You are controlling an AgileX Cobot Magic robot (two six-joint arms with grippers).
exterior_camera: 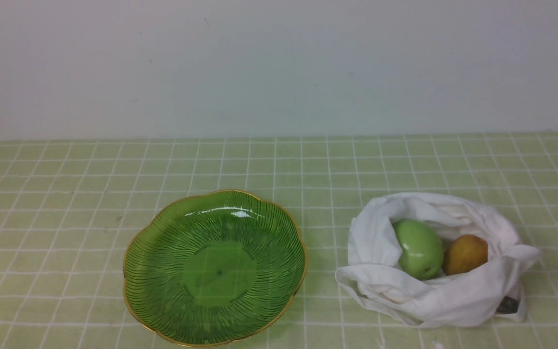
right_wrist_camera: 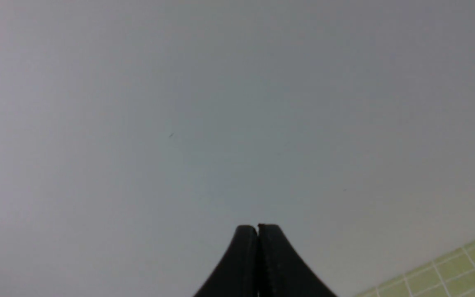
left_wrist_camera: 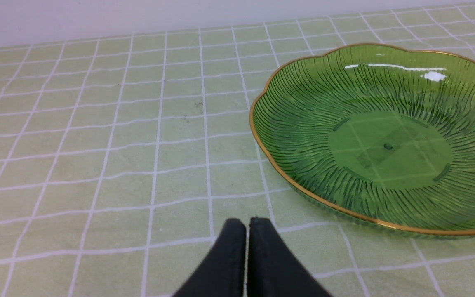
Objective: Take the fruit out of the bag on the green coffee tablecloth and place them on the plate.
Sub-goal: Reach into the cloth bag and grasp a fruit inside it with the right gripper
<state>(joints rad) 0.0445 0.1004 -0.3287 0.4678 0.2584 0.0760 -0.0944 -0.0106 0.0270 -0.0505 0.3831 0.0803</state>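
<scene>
Bag (exterior_camera: 380,252) near front-right corner of tablecloth (exterior_camera: 66,194), mouth open; green fruit (exterior_camera: 419,248) and yellow-brown fruit (exterior_camera: 465,253) side by side inside. Plate (exterior_camera: 162,271) at front edge, left of bag. Left gripper (left_wrist_camera: 247,222) pressed together near plate; right gripper (right_wrist_camera: 258,227) pressed together

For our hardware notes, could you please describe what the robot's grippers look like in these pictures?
Only the fingertips show, in the wrist views. The left gripper and right gripper each have two matte black fingers, wide at the base, narrowing to rounded tips. No cables or markings are visible.
</scene>
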